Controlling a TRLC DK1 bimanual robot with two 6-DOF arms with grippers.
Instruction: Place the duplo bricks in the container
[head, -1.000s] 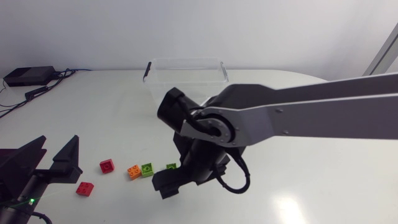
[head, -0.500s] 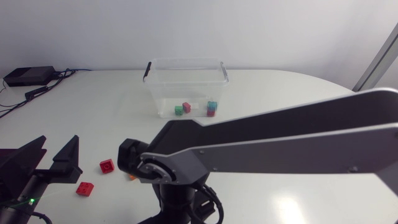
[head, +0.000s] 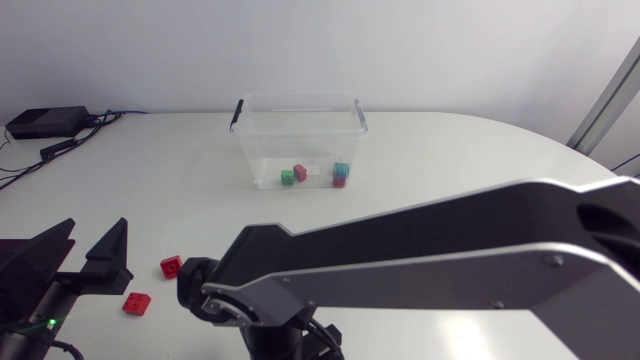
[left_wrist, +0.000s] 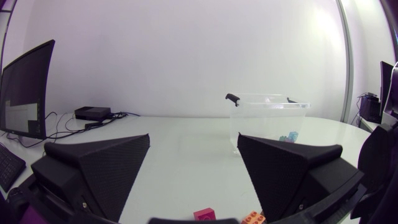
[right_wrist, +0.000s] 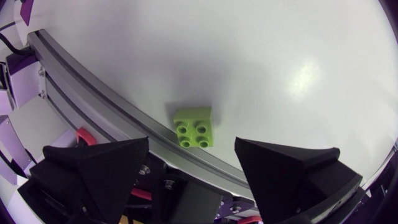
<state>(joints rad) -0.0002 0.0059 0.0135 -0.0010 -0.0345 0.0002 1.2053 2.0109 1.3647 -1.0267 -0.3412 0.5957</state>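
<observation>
Down at the near edge of the table (right_wrist: 261, 62), the right pincer (right_wrist: 193, 152) is hanging wide open with a lime-green brick (right_wrist: 194, 127) lying just ahead between its spread fingers, probably lining up for a pick. At lower left of the head view, the left pincer (head: 95, 240) is sitting open and empty, seemingly parked out of the way, with a red brick (head: 172, 266) and a second red brick (head: 137, 303) lying beside it. Farther back, at upper centre, the clear container (head: 298, 99) is already holding several small bricks (head: 288, 177).
</observation>
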